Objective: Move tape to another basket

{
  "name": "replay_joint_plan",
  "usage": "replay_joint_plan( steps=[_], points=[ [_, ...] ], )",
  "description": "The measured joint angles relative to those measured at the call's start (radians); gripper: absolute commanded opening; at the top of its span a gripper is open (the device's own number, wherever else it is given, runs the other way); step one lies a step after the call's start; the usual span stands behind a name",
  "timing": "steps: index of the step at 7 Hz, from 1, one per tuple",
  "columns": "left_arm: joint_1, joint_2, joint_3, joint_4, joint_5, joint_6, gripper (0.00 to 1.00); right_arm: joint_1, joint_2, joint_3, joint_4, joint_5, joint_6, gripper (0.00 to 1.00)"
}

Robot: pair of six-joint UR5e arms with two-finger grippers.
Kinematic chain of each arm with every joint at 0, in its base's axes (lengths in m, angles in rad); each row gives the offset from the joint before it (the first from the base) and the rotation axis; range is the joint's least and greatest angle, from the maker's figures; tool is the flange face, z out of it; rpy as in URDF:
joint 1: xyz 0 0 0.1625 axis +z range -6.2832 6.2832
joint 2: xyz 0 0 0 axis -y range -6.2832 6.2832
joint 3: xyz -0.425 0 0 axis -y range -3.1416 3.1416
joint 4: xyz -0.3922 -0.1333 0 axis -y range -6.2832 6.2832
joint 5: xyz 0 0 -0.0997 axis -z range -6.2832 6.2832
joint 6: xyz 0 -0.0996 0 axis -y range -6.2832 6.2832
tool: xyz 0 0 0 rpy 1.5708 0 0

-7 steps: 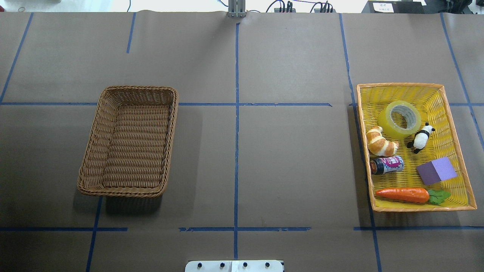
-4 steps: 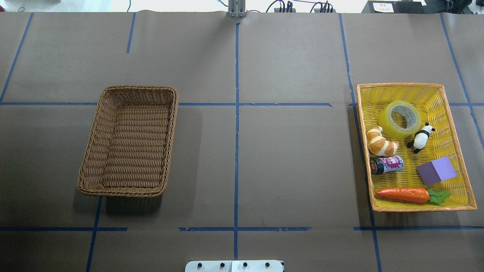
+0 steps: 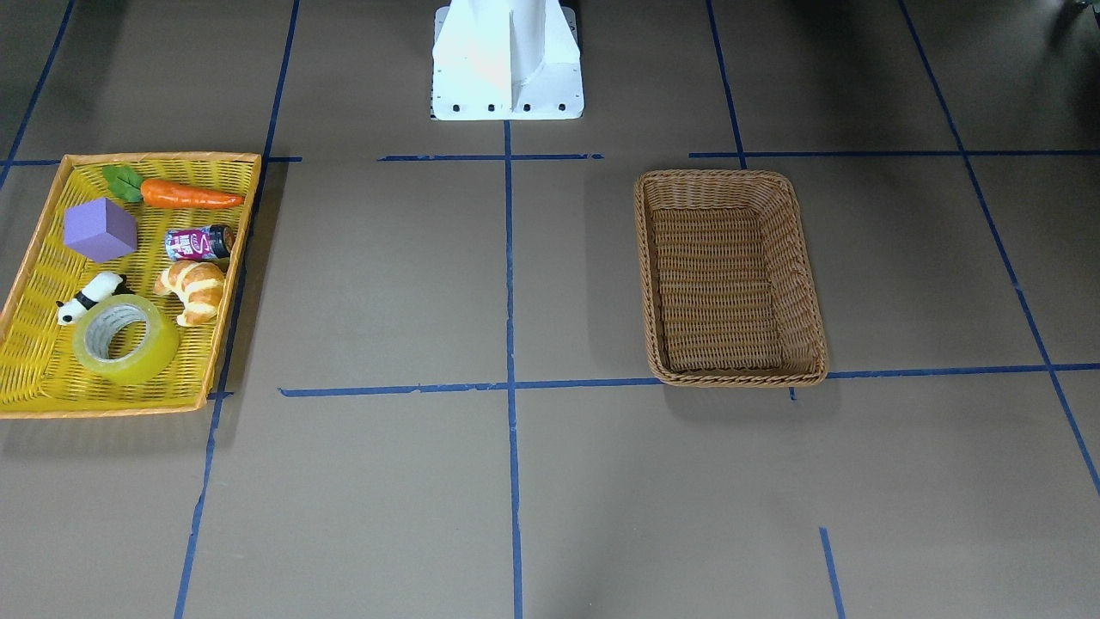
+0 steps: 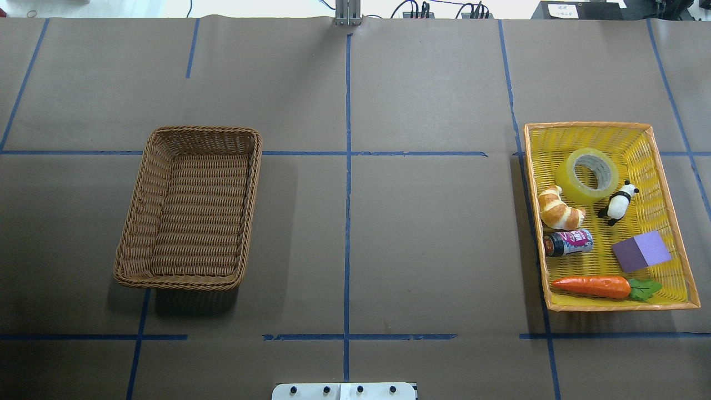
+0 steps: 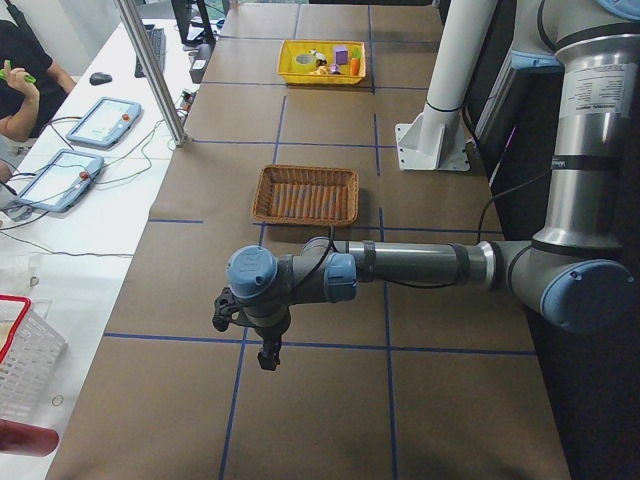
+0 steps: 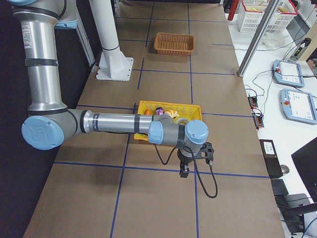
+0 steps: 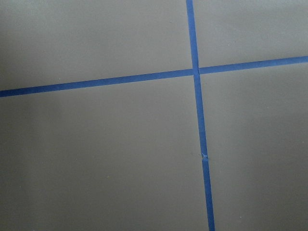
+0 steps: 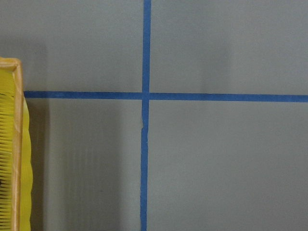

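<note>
The tape (image 4: 569, 182) lies flat in the far part of the yellow tray (image 4: 587, 125) at the table's right; in the front-facing view the tape (image 3: 148, 361) is at the left. The brown wicker basket (image 4: 189, 130) stands empty at the table's left and shows in the front-facing view (image 3: 730, 175) too. Neither gripper shows in the overhead or front-facing views. The left gripper (image 5: 267, 352) hangs over bare table past the basket's end, in the exterior left view only. The right gripper (image 6: 184, 170) hangs just outside the tray, in the exterior right view only. I cannot tell if either is open or shut.
The tray also holds a croissant (image 4: 558, 209), a toy panda (image 4: 617, 204), a small can (image 4: 569, 243), a purple cube (image 4: 641, 251) and a toy carrot (image 4: 594, 286). The tray's rim (image 8: 17, 144) shows at the right wrist view's left edge. Blue tape lines cross the brown table.
</note>
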Motion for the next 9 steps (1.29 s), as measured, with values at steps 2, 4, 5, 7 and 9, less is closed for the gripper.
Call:
replay_joint_plan(
  steps=[2, 4, 5, 7, 9],
  points=[
    [0.000, 0.000, -0.007, 0.000, 0.000, -0.001, 1.00, 0.000, 0.009, -0.002, 0.000, -0.003, 0.000, 1.00],
    [0.000, 0.000, -0.012, 0.000, -0.001, -0.003, 1.00, 0.000, 0.019, 0.001, 0.000, -0.004, 0.001, 1.00],
    [0.000, -0.001, -0.013, 0.000, -0.001, -0.004, 1.00, 0.000, 0.034, 0.002, 0.000, -0.004, 0.000, 1.00],
    [0.000, -0.001, -0.013, 0.000, -0.002, -0.004, 1.00, 0.000, 0.076, 0.005, -0.001, -0.003, 0.001, 1.00],
    [0.000, 0.001, -0.012, 0.000, -0.002, -0.002, 1.00, -0.008, 0.095, 0.024, 0.000, -0.002, 0.024, 1.00]
  ],
)
